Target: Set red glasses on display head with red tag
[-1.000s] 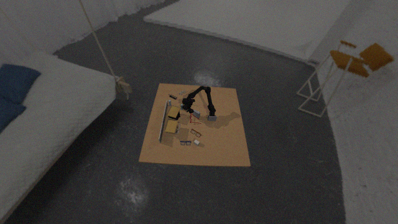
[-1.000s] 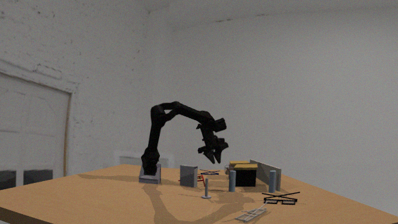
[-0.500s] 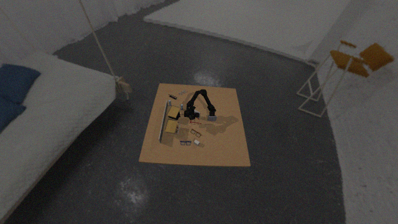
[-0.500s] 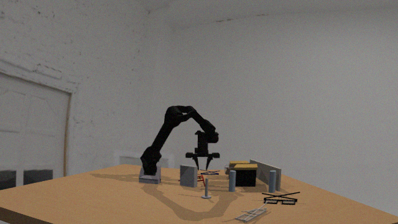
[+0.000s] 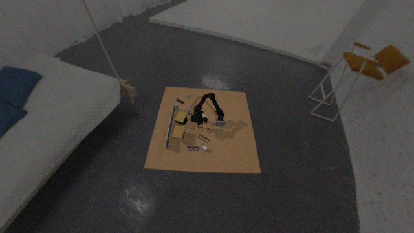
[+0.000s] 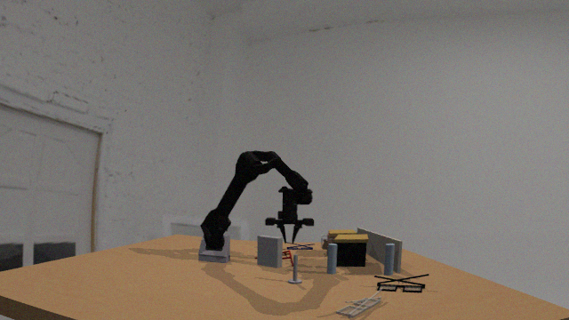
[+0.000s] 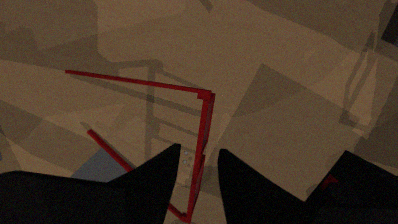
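Observation:
The red glasses point(image 5: 203, 127) point(image 6: 291, 257) point(image 7: 207, 107) lie on the table, temples spread to the left in the wrist view. My gripper point(image 6: 289, 242) point(image 7: 199, 152) is partly open and empty, pointing down above them. In the wrist view the front frame shows between the fingertips, which hang above it. A black display head with a yellow top point(image 5: 181, 117) point(image 6: 351, 254) stands near the low wall; a small red mark point(image 7: 330, 181) shows on a dark shape at lower right in the wrist view, apparently this head. The other yellow-topped head point(image 5: 178, 131) point(image 6: 342, 232) stands beside it.
A grey block point(image 6: 269, 252) point(image 7: 95, 167) stands near the red glasses, with a thin stand point(image 6: 295, 268). Blue posts point(image 6: 332, 259) point(image 6: 389, 259) and a low wall point(image 6: 378, 245) flank the heads. Black glasses point(image 6: 400, 288), pale glasses point(image 6: 359, 307), brown glasses point(image 5: 204, 138) and blue glasses point(image 5: 193, 149) lie around.

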Tool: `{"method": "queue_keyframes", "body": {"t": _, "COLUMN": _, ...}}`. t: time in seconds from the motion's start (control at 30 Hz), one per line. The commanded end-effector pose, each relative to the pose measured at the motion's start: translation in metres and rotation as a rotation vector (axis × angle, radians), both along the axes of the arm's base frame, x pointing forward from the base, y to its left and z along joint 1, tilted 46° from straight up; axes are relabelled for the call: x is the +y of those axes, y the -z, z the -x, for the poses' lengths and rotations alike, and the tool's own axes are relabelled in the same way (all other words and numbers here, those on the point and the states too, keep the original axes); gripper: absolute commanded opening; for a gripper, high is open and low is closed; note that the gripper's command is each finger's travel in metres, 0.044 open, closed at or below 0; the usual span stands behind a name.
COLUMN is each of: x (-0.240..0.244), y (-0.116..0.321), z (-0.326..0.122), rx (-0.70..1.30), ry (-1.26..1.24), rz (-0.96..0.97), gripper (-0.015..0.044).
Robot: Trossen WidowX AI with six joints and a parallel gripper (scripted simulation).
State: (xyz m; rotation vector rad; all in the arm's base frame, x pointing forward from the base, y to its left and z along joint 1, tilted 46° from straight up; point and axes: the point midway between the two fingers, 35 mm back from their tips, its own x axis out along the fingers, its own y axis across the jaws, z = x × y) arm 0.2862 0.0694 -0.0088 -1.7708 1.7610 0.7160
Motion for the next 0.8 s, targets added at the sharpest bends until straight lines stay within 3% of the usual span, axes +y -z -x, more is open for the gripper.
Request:
{"method": "queue_keyframes", "body": {"t": 0.0, "x": -0.001, "y": 0.002, "z": -0.001, "rx": 0.004, "ry": -0.001, "rz": -0.005, "gripper": 0.012}}
{"method": "queue_keyframes", "body": {"t": 0.77, "x": -0.027, "y": 0.028, "z": -0.006, "rx": 0.003, "ry": -0.002, "rz": -0.005, "gripper": 0.012}}
